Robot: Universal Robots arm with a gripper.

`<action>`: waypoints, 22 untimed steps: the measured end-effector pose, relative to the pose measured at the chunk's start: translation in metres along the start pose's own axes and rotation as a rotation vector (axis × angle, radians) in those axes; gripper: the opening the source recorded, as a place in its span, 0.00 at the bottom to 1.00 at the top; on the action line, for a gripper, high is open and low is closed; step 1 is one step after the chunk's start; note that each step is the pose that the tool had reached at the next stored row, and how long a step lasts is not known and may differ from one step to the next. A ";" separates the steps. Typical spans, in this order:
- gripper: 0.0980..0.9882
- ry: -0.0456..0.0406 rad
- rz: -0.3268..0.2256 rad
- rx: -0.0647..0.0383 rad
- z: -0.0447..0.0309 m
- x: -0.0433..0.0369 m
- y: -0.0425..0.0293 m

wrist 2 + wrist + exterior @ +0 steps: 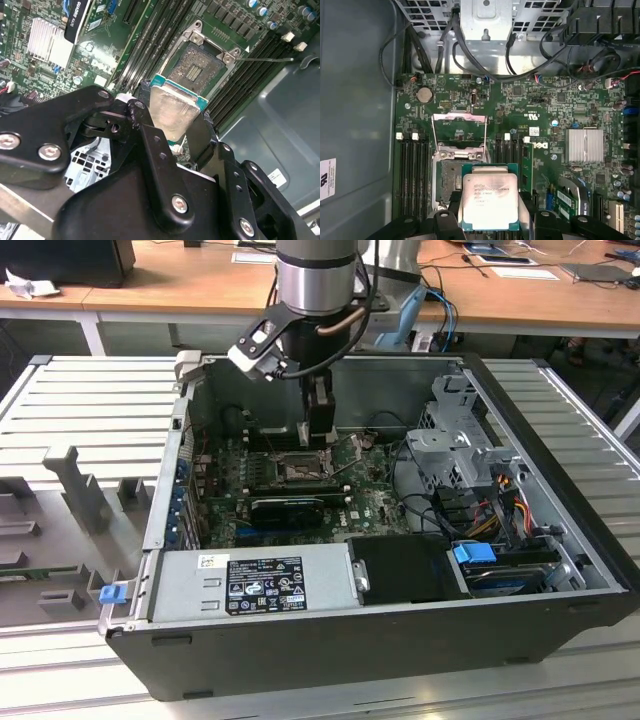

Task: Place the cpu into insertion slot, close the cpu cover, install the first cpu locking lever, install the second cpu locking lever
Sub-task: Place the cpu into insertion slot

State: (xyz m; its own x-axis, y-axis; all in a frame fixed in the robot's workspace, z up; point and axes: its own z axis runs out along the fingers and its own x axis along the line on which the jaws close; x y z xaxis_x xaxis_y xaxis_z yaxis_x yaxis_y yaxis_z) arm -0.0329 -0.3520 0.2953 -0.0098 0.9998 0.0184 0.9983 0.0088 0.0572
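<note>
I work in an electronics lab or workshop: an opened computer case (400,640) sits on a ribbed aluminium bench (90,400), with cluttered wooden desks (180,290) along the far side.

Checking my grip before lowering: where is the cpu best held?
By two opposite side edges, coming from above. The cpu is a thin flat square, so only its edges give purchase. The gripper holds it that way now, jaws on both sides.

Faint print is recorded on the cpu (490,197) and on a power supply label (265,585); no wording can be made out.
</note>
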 end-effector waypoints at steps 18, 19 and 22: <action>0.48 0.0005 0.001 0.000 0.0445 0.0113 -0.0098; 0.48 0.0003 0.001 0.000 0.0468 0.0134 -0.0101; 0.48 0.0005 0.001 0.000 0.0534 0.0178 -0.0112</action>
State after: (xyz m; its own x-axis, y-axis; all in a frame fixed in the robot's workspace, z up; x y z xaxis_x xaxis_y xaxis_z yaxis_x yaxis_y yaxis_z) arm -0.0412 -0.3332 0.2418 -0.0091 0.9998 0.0190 0.9983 0.0080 0.0573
